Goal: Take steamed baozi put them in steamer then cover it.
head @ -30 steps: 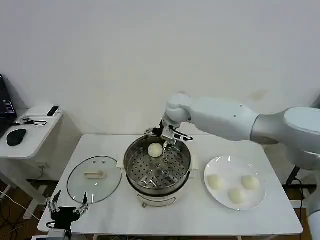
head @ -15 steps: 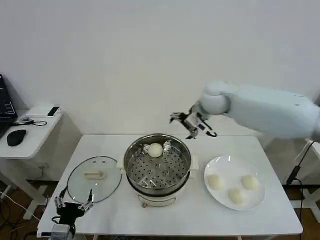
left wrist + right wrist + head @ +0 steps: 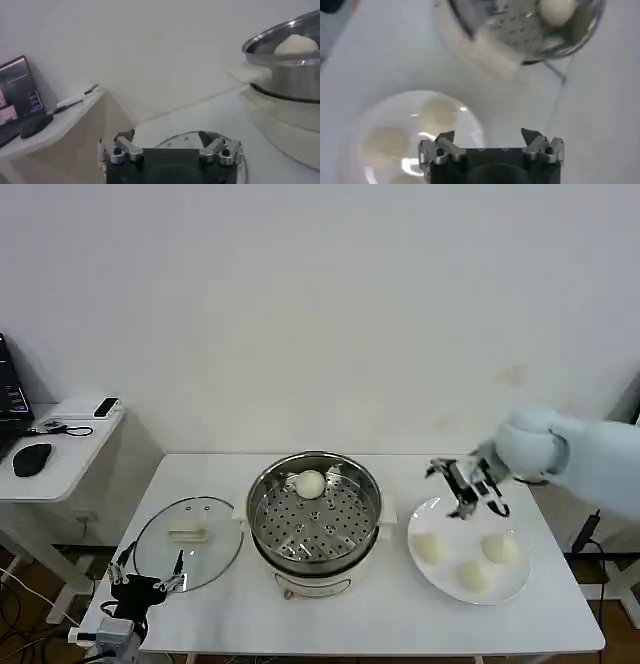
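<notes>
A white surface [image 3: 400, 614] against a plain white wall [image 3: 320, 304].
A round white plate [image 3: 515, 584] lies on its right side. Off to the left, a side desk [image 3: 50, 464] carries a black mouse [image 3: 33, 457] and a laptop [image 3: 12, 399].

It looked like a lab or office test room: a plain white wall [image 3: 300, 304], a white bench [image 3: 400, 604], and a side desk [image 3: 60, 459] that carried a mouse [image 3: 32, 457] and a monitor [image 3: 12, 399].
</notes>
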Tool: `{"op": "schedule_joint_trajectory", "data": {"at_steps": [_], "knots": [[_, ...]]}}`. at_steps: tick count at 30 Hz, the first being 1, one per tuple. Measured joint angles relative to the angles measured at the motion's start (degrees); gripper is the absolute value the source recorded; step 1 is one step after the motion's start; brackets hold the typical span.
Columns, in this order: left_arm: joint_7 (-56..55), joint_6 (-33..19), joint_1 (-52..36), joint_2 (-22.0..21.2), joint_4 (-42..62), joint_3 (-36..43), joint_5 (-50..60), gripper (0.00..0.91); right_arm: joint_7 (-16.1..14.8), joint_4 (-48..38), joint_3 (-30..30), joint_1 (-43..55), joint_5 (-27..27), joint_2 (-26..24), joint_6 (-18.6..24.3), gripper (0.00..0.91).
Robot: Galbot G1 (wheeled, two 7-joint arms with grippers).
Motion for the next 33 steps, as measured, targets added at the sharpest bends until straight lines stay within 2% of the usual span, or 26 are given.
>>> {"op": "schedule_joint_trajectory", "data": {"at_steps": [6, 12, 24, 27, 33], "knots": [[0.13, 0.0, -0.56, 0.19, -0.05, -0.15, -0.16, 0.907, 0.57, -0.04, 3.18, -6.82, -0.52, -2.41, -1.73, 0.907], [0.35, 0.01, -0.49, 0.14, 0.28, -0.86, -0.07, 0.907, 1.23, -2.3, 8.96, -14.95, -1.58, -2.4, -2.8, 0.907], [0.48, -0.03, 0.3, -0.09, 0.64, -1.83, 0.37, 0.907, 1.56, -9.09, 18.72, -27.67, -3.36, 2.15, -3.85, 0.907], [0.48, -0.05, 0.31, -0.18, 0.76, -2.04, 0.42, 0.907, 1.53, -10.87, 20.14, -29.54, -4.04, 3.77, -4.08, 0.846], [0.4, -0.32, 0.42, -0.26, 0.84, -2.24, 0.41, 0.907, 1.53, -13.61, 22.13, -32.08, -5.19, 6.58, -4.46, 0.796]]}}
